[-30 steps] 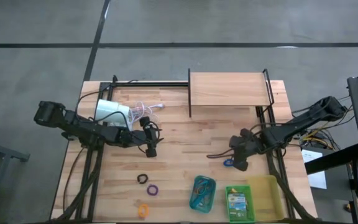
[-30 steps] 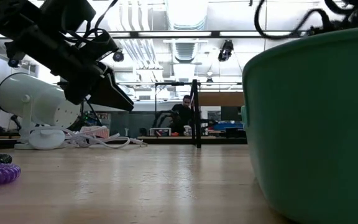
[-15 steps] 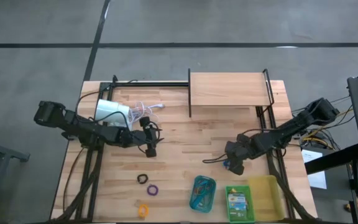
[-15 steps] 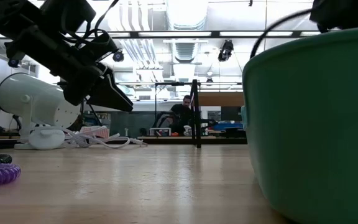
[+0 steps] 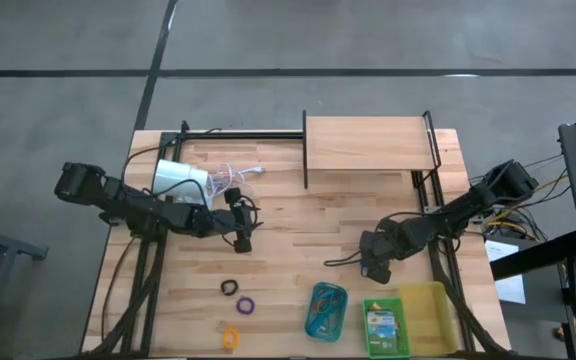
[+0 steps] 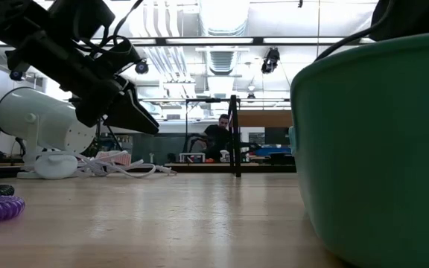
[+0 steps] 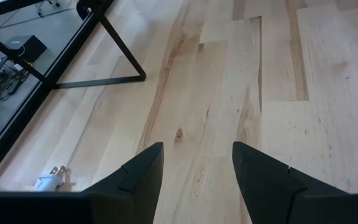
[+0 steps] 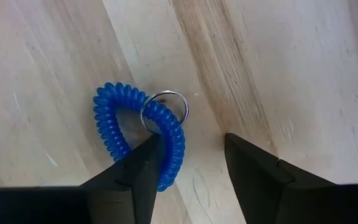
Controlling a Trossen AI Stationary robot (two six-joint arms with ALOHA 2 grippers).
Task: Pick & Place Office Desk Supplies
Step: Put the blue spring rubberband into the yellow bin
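Observation:
A blue coiled loop (image 8: 114, 134) with a metal ring (image 8: 165, 112) lies flat on the wooden table. My right gripper (image 8: 191, 146) points down over it, open. One finger stands over the loop's side next to the ring, the other over bare wood. In the high view the right gripper (image 5: 373, 262) covers the loop. A black loop (image 5: 229, 288), a purple loop (image 5: 246, 304) and an orange loop (image 5: 231, 337) lie near the front left. My left gripper (image 7: 197, 149) hangs open over bare wood at mid-left. My right gripper comes from above with one fingertip (image 8: 151, 152) over the blue loop's coil next to the ring. I cannot tell whether that finger touches the coil. The loop lies flat on the table.
A teal tray (image 5: 327, 310), a green tray (image 5: 386, 327) with a crayon box and a yellow tray (image 5: 428, 305) stand at the front right. A white lamp (image 5: 180, 180) with its cord sits at the back left, a wooden shelf (image 5: 368, 143) at the back.
My right gripper has come down toward the table and shifted a little toward the left and near edges, onto the spot where the blue loop lies. The left arm has kept still.

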